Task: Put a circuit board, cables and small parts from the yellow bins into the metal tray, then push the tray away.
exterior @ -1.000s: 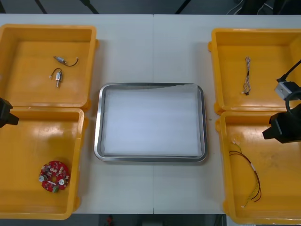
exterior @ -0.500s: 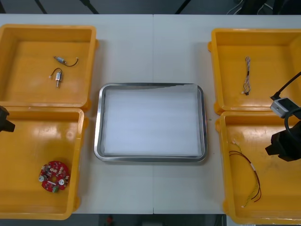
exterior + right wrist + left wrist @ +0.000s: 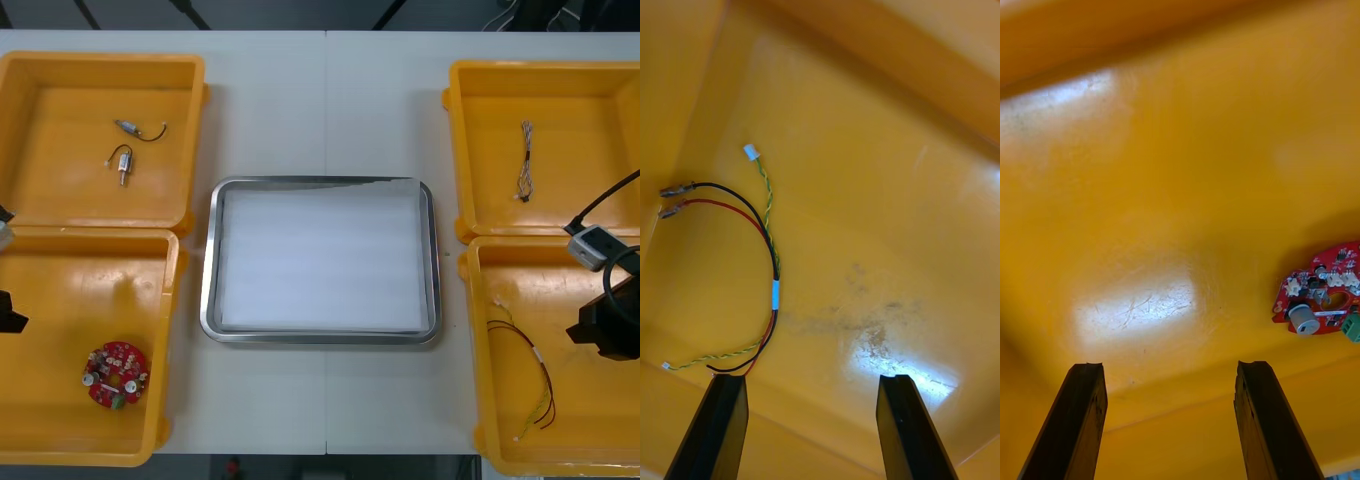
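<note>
Both wide open: right pincer (image 3: 811, 379) near red-yellow cable (image 3: 774, 294), left pincer (image 3: 1169, 367) near circuit board (image 3: 1321, 297)

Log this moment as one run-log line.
left hand: open, near circuit board | right hand: open, near red and yellow cable | metal tray: nothing placed yet

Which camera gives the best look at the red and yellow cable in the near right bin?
The right wrist view: the red and yellow cable lies spread out beyond the open right gripper, connectors visible. The front view shows it small; the left wrist view faces the circuit board.
</note>
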{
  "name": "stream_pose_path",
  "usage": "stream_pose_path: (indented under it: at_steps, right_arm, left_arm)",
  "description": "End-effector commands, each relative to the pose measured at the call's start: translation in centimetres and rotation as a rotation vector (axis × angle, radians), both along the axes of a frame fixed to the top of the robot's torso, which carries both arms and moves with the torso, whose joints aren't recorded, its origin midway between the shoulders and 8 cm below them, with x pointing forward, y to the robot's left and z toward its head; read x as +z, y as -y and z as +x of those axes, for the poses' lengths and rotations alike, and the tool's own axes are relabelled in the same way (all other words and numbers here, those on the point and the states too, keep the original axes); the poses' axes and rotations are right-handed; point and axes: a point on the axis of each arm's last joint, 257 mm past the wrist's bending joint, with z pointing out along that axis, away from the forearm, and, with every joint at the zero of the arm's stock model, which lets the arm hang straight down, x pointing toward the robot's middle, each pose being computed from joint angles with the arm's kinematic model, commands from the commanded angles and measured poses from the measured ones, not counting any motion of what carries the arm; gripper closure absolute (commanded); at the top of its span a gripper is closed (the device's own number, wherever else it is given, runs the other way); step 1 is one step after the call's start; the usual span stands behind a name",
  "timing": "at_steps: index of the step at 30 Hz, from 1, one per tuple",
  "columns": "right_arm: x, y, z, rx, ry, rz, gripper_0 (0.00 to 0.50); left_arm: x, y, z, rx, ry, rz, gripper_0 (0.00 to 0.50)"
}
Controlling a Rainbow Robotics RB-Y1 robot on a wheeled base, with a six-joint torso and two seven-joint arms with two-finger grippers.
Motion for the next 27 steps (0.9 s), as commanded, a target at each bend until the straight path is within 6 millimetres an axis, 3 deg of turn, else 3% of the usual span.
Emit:
stream_pose_path:
  at_steps: [1, 8, 17, 27]
  right_arm:
    - [-0.8, 0.8, -1.0, 0.098, -0.003, -0.066, 0.0]
    - [-2.5, 0.8, -1.7, 0.095, -0.017, -0.084, 0.0]
    - [-5.3, -0.4, -1.4, 0.081, -0.013, -0.06, 0.0]
    - [-7.5, -1.4, -1.0, 0.024, -0.031, -0.002, 0.0]
  left_arm:
    - [0.3, 0.5, -0.7, -0.062, 0.023, 0.055, 0.0]
    - [-0.7, 2.6, -1.7, -0.086, 0.027, 0.031, 0.0]
    - [-2.7, 3.3, -3.2, -0.105, 0.023, 0.043, 0.0]
    - [-5.6, 5.4, -3.0, -0.145, 0.064, 0.027, 0.0]
